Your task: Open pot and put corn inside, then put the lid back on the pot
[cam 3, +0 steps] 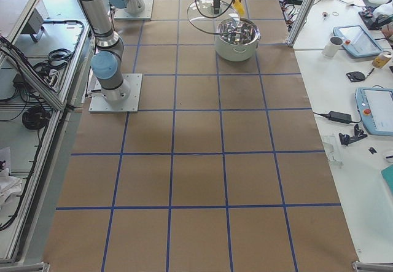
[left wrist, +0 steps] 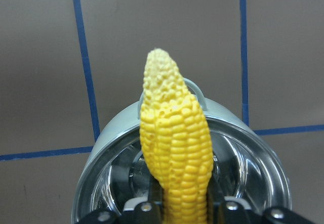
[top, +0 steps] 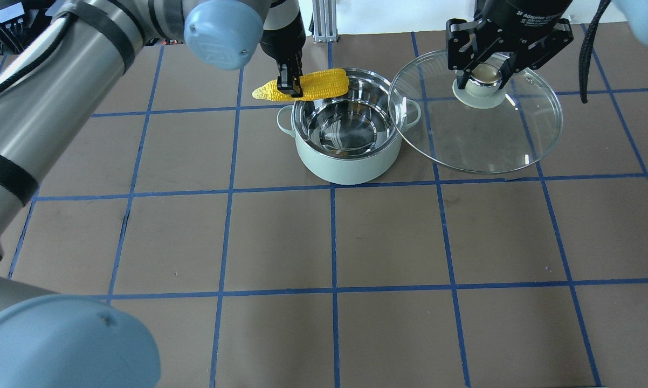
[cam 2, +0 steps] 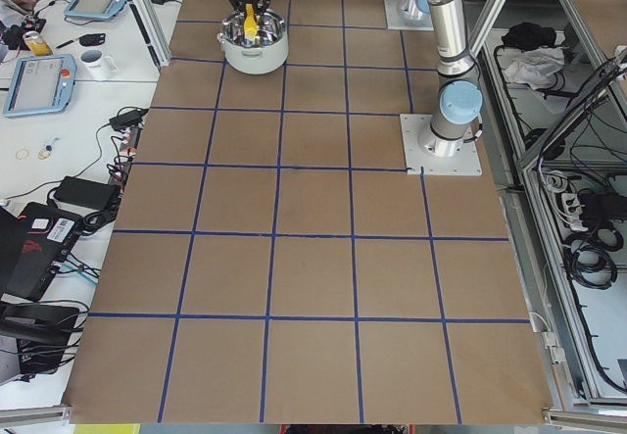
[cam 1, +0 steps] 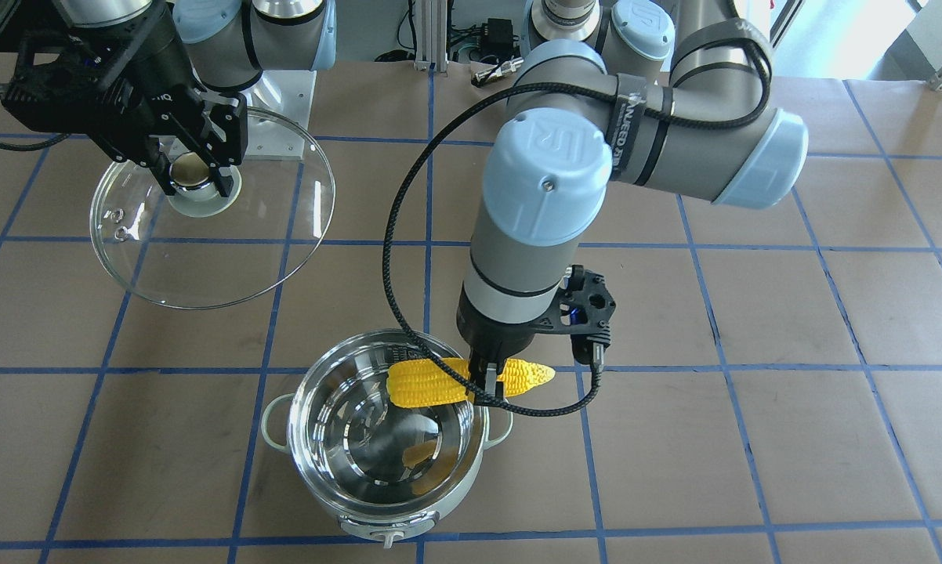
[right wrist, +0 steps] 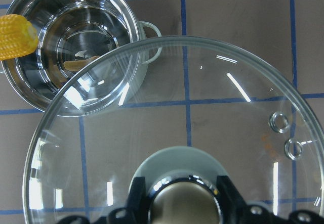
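The pale mint-green pot (top: pixel 351 161) stands open with its steel inside bare (cam 1: pixel 385 439). My left gripper (top: pixel 289 89) is shut on the yellow corn (top: pixel 318 84) and holds it level above the pot's far-left rim, its pointed tip outside the pot (cam 1: pixel 538 374). The corn also shows in the left wrist view (left wrist: pixel 174 143). My right gripper (top: pixel 486 75) is shut on the gold knob of the clear glass lid (top: pixel 491 140) and holds it in the air to the right of the pot, its edge over the pot's right handle (right wrist: pixel 212 97).
The brown table (top: pixel 281 242) carries a grid of blue tape lines. The arm base plate (cam 2: pixel 441 145) sits at the robot's side of the table. Side benches hold tablets, a mug and cables (cam 2: pixel 59 72).
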